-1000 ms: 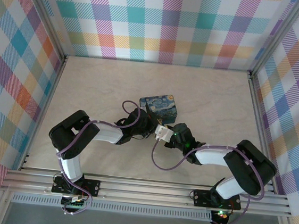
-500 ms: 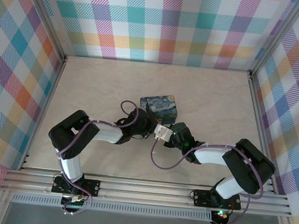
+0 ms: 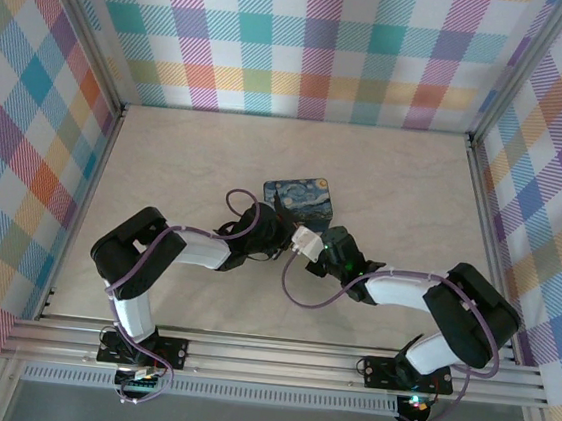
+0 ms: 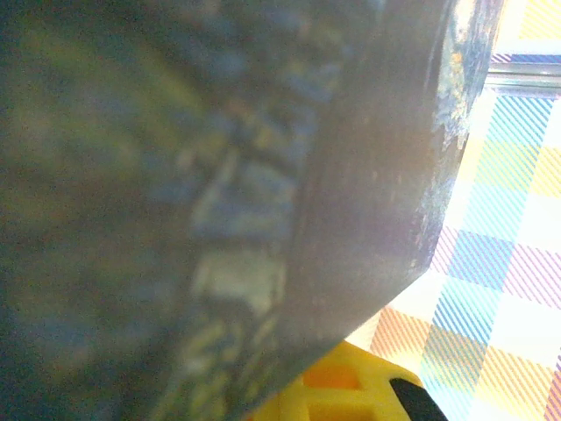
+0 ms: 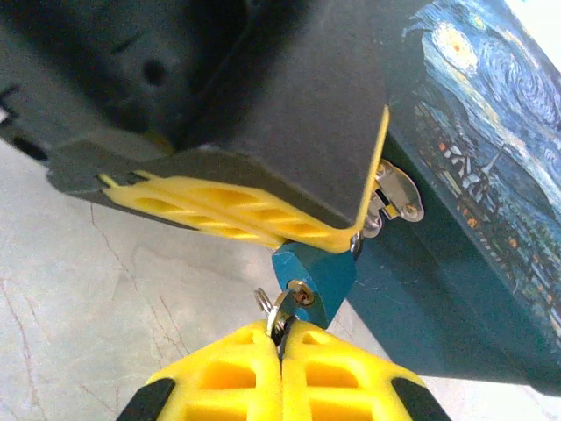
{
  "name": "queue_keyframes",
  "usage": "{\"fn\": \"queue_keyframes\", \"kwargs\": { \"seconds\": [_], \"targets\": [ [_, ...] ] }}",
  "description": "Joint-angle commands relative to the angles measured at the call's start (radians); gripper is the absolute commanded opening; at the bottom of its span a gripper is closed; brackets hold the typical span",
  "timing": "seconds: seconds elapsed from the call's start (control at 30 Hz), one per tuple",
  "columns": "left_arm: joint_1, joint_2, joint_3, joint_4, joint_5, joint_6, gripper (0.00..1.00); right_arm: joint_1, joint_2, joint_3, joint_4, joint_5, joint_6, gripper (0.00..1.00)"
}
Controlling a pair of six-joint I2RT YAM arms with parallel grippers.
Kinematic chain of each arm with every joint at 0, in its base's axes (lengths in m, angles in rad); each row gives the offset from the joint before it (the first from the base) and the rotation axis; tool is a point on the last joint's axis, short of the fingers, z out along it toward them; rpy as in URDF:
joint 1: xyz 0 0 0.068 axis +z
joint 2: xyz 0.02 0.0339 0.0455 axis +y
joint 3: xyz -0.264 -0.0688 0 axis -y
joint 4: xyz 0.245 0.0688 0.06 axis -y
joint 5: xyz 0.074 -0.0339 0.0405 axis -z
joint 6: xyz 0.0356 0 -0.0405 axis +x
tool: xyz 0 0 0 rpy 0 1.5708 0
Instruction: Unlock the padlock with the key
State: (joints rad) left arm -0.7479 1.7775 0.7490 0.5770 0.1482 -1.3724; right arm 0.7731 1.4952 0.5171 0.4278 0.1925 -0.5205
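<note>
Where the two arms meet near the middle of the bench (image 3: 186, 160), the overhead view shows the left gripper (image 3: 275, 232) and the right gripper (image 3: 298, 238) tip to tip at the near edge of the starry-night tin (image 3: 298, 196). The padlock cannot be made out at this size.

From the left wrist, the tin's dark printed face (image 4: 175, 202) sits very close to the lens and is blurred. One yellow fingertip (image 4: 337, 390) of the left gripper shows at the lower edge. Whether this gripper is wide or narrow cannot be told.

From the right wrist, the right gripper (image 5: 280, 342) has its yellow fingers pressed together on the key (image 5: 280, 314), which is seated in the keyhole of the small blue padlock (image 5: 317, 274). A thin key ring (image 5: 261, 301) sits beside the key head. The padlock is above the bench surface, just beside the tin's side wall (image 5: 438, 289) and below a silvery clasp (image 5: 396, 198). A yellow finger of the left gripper (image 5: 237, 215) lies across the top of the padlock, touching it and hiding the shackle.
</note>
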Motion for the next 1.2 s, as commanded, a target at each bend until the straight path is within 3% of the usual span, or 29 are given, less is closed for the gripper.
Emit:
{"fn": "queue_keyframes", "kwargs": {
  "seconds": [0.0, 0.23, 0.5, 0.7, 0.9, 1.17],
  "targets": [
    [-0.014, -0.019, -0.017, -0.055, 0.056, 0.0, 0.0, 0.003, -0.009, 0.05, 0.098, -0.028, 0.155, 0.0],
    [-0.014, -0.013, -0.022, -0.06, 0.055, 0.003, 0.0, -0.004, 0.032, 0.003, 0.195, -0.086, 0.353, 0.0],
    [-0.014, -0.002, -0.027, -0.064, 0.045, 0.016, 0.01, -0.006, 0.05, -0.023, 0.234, -0.099, 0.403, 0.0],
    [-0.012, -0.033, -0.03, -0.131, 0.016, 0.063, 0.24, -0.008, 0.065, -0.044, 0.255, -0.1, 0.46, 0.0],
    [0.003, -0.1, -0.039, -0.21, -0.015, 0.103, 0.35, -0.016, 0.066, -0.062, 0.262, -0.123, 0.53, 0.0],
    [0.018, -0.226, -0.057, -0.313, -0.071, 0.17, 0.59, -0.044, 0.063, -0.098, 0.314, -0.203, 0.709, 0.0]
  ]
}}
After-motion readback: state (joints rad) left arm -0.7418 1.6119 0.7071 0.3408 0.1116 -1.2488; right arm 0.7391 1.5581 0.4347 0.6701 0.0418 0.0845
